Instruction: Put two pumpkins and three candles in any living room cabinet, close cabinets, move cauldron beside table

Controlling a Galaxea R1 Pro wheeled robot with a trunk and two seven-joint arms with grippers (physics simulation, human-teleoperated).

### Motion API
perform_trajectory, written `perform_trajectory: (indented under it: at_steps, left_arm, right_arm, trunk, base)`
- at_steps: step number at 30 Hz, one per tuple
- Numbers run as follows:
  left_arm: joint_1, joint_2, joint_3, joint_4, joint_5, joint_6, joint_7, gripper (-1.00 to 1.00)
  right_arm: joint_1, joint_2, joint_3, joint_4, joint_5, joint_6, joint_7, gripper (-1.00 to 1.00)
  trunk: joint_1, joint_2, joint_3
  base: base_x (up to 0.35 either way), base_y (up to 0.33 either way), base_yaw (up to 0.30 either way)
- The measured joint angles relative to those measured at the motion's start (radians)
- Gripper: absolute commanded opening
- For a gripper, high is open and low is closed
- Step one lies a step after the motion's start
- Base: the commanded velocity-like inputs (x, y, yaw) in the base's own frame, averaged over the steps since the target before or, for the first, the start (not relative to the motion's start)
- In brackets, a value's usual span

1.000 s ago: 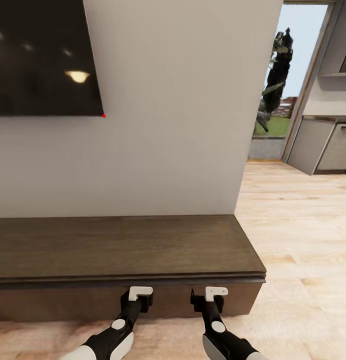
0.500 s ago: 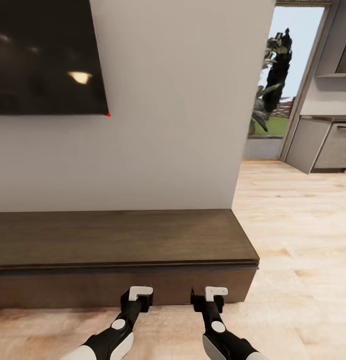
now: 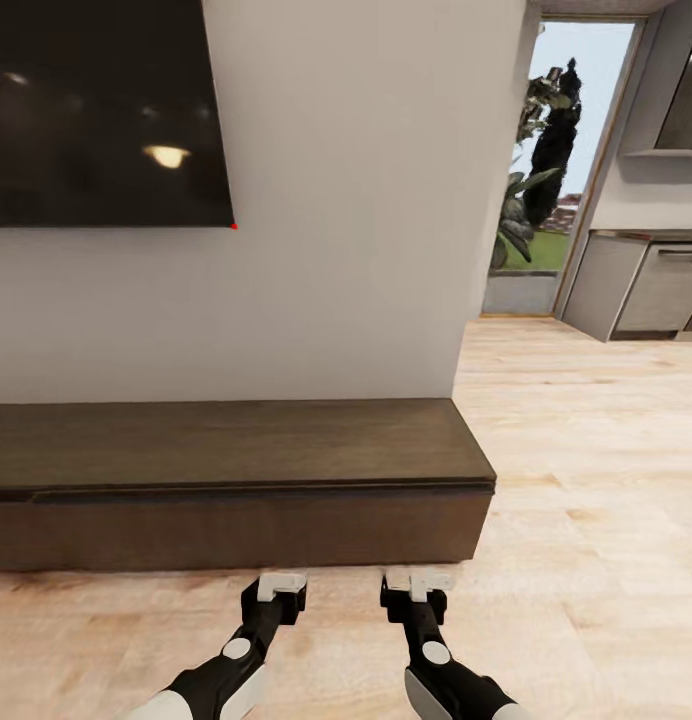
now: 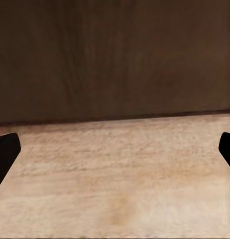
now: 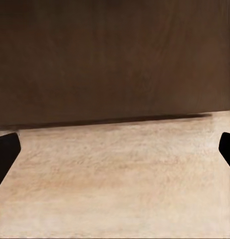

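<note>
Ahead of me the cabinet [image 3: 236,480] runs low along the wall under the TV [image 3: 96,110], its drawer fronts all looking flush and shut. No pumpkins or candles lie before me, so I judge the step is driving; I should clear the cabinet's corner before turning. My left hand [image 3: 281,583] and right hand [image 3: 418,580] hang over the floor [image 3: 586,500], fingers spread wide, holding and touching nothing.

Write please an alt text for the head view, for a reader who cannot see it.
A long low dark wooden cabinet stands against a white wall under a black TV screen, drawer fronts shut. The left end effector and right end effector hover over pale wood floor before it.
</note>
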Motion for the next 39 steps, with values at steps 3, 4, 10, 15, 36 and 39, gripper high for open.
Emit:
perform_trajectory:
  at_steps: [3,4,10,15,36,39]
  left_arm:
    - [0.000,0.000,0.000,0.001,0.000,0.000,-0.001,1.00]
    - [0.000,0.000,0.000,0.001,0.000,0.000,-0.001,1.00]
    - [0.000,0.000,0.000,0.000,0.001,0.000,-0.003,1.00]
    - [0.000,0.000,0.000,-0.001,0.001,-0.001,-0.003,1.00]
    - [0.000,-0.001,0.002,0.001,0.003,0.012,-0.005,1.00]
    - [0.000,0.000,0.002,0.001,0.003,0.028,-0.005,1.00]
  right_arm:
    - [0.000,0.000,0.000,0.000,0.001,0.000,0.000,1.00]
    - [0.000,0.000,0.000,0.000,0.001,0.000,0.000,1.00]
    - [0.000,0.000,-0.001,0.000,0.001,0.000,0.000,1.00]
    - [0.000,0.000,-0.001,-0.001,0.001,0.000,0.000,1.00]
    - [0.000,0.000,0.000,-0.003,0.000,0.001,0.000,1.00]
    - [0.000,-0.001,0.000,-0.005,0.000,0.001,0.000,1.00]
  trunk:
    - [0.000,0.000,0.000]
    - [0.000,0.000,0.000]
    - [-0.001,0.000,0.000]
    - [-0.001,0.000,0.000]
    - [-0.022,0.031,0.067]
    - [-0.034,0.052,0.076]
  base:
    - [-0.321,0.000,0.000]
    - [-0.178,0.000,0.000]
    - [-0.069,0.000,0.000]
    - [-0.009,0.000,0.000]
    - [0.000,0.000,0.000]
    - [0.000,0.000,0.000]
